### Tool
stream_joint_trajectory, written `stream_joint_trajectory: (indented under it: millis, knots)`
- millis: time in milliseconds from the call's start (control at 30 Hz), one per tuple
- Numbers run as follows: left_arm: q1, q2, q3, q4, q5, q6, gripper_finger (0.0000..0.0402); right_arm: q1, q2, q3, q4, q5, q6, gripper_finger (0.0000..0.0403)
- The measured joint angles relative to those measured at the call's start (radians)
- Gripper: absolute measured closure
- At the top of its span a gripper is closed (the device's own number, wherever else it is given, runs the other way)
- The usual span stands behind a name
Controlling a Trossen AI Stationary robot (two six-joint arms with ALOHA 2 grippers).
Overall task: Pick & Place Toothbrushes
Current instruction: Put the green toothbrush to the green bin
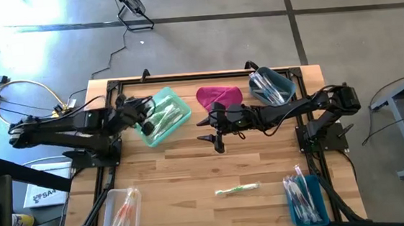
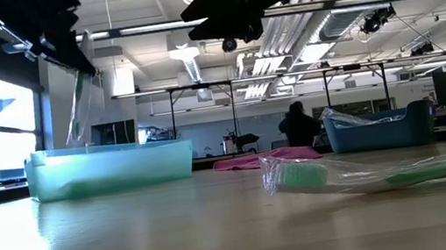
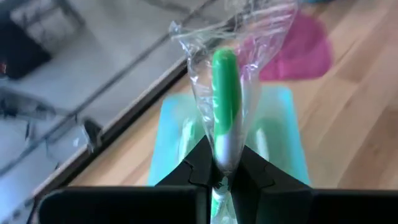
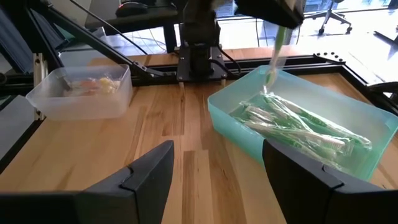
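My left gripper is above the light-green bin at the table's far left, shut on a green-handled toothbrush in a clear wrapper. More wrapped toothbrushes lie in that bin. One green toothbrush lies flat on the table near the front, also in the low view. My right gripper hangs open over the table's middle, its fingers wide apart with nothing between them. My left gripper pinches the toothbrush between its two fingers at the pale end of the handle, wrapper and all. The toothbrush runs on past the fingertips and slants down toward the light-green bin. Its lower end hangs just above the bin.
A magenta cloth lies at the far middle. A blue bin of toothbrushes stands far right, another blue bin near right, and a clear bin with pink ones near left. Bare wood lies between them.
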Motion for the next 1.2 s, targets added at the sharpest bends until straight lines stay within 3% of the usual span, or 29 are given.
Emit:
stream_joint_trajectory:
  millis: [400,733,1033,1200]
  knots:
    - [0.390,0.214,0.022,-0.004,0.398,0.117,0.0375,0.000,0.000,0.000,-0.019,0.012,0.001,0.0164]
    - [0.596,0.404,0.022,0.051,0.711,0.199,0.0375,-0.002,0.000,0.000,-0.019,0.031,0.000,0.0164]
    - [0.651,0.495,0.022,0.068,0.711,0.198,0.0373,-0.002,0.000,0.000,-0.037,0.053,-0.002,0.0164]
    - [0.650,0.496,0.022,0.101,0.708,0.219,0.0334,-0.002,0.000,0.000,-0.050,0.053,-0.002,0.0164]
